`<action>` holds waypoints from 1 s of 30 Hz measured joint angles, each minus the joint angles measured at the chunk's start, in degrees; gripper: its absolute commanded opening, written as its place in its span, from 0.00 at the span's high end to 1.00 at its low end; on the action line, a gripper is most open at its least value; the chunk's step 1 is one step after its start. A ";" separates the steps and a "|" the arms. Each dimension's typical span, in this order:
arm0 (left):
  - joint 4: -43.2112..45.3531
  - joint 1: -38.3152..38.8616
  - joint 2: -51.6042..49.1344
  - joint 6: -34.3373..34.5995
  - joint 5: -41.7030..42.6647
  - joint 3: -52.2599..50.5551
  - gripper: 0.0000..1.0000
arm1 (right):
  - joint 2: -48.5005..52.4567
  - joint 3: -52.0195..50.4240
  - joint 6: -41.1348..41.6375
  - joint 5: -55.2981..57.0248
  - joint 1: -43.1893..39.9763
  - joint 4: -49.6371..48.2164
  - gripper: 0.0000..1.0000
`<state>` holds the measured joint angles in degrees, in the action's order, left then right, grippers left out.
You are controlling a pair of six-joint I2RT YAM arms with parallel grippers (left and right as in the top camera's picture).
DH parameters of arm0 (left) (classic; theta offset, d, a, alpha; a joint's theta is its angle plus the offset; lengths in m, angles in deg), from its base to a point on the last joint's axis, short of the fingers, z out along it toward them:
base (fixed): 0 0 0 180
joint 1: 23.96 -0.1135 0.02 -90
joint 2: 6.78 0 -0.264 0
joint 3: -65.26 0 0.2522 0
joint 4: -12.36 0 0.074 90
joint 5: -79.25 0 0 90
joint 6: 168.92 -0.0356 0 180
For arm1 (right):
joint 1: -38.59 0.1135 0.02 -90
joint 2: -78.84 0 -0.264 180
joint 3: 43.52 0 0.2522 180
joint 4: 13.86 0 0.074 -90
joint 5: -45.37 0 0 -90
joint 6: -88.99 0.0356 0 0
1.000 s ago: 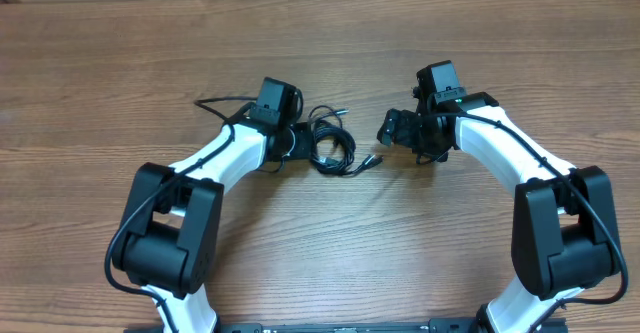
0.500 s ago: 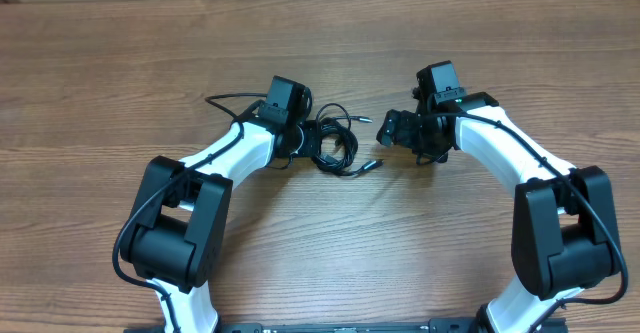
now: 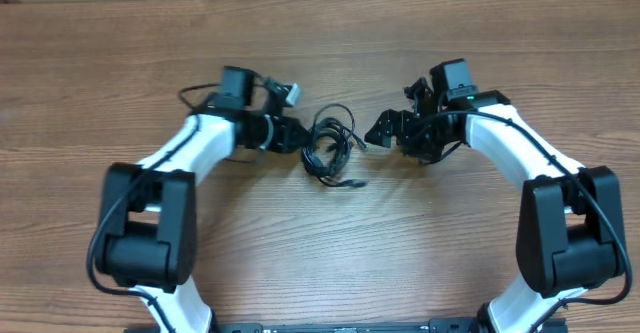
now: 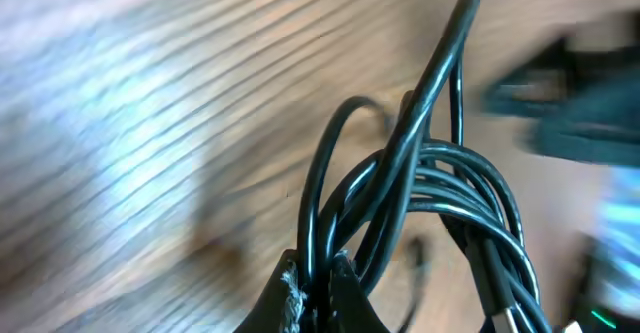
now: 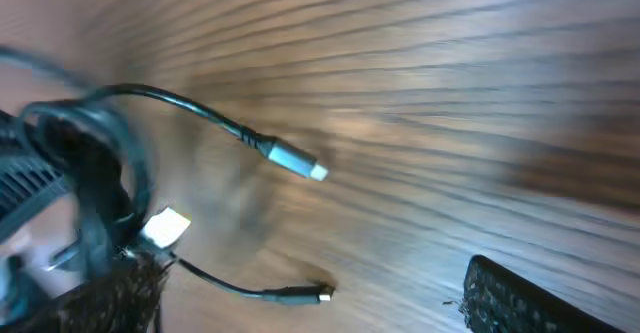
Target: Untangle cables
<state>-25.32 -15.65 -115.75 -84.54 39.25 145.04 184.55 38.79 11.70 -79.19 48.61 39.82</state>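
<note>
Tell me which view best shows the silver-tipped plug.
Right wrist: the silver-tipped plug shows close and large at its cord's end. Overhead shows it only as a tiny speck; the left wrist shows the looped cables up close, with no plug clearly visible.

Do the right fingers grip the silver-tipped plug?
No, the silver-tipped plug is free, well apart from the right fingers.

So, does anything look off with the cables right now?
Nothing looks damaged. The cables are a tangled coil, pinched by the left gripper with its jaws shut on them. One loop is pulled clear of the bunch, and a silver-tipped plug pokes out loose.
</note>
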 measured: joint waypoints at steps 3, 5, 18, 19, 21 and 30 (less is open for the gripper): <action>-3.72 -3.17 0.46 -6.86 9.53 0.00 0.96 | 0.00 0.00 -2.67 -7.26 -0.33 -0.94 0.06; -6.16 -4.50 0.46 -11.45 14.23 -0.02 0.96 | 0.00 0.00 -3.93 -12.00 -0.24 -1.95 0.06; -12.63 -5.75 0.46 -31.61 26.77 -0.02 0.96 | 0.00 0.00 -2.38 -28.33 -0.22 -2.43 0.12; -13.29 -5.75 0.46 -32.79 26.91 -0.02 0.96 | 0.00 0.00 -2.03 -28.63 -0.20 -2.01 0.12; -15.06 -5.75 0.46 -35.71 27.23 -0.02 0.96 | 0.00 0.00 -1.57 -28.96 -0.17 -1.46 0.13; -24.17 -5.75 0.46 -52.24 25.70 -0.02 0.96 | 0.00 0.00 -0.66 -26.38 -0.17 0.90 0.18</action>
<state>-49.49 -21.40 -115.29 -136.78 64.95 145.02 184.55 38.79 11.05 -105.58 48.43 40.72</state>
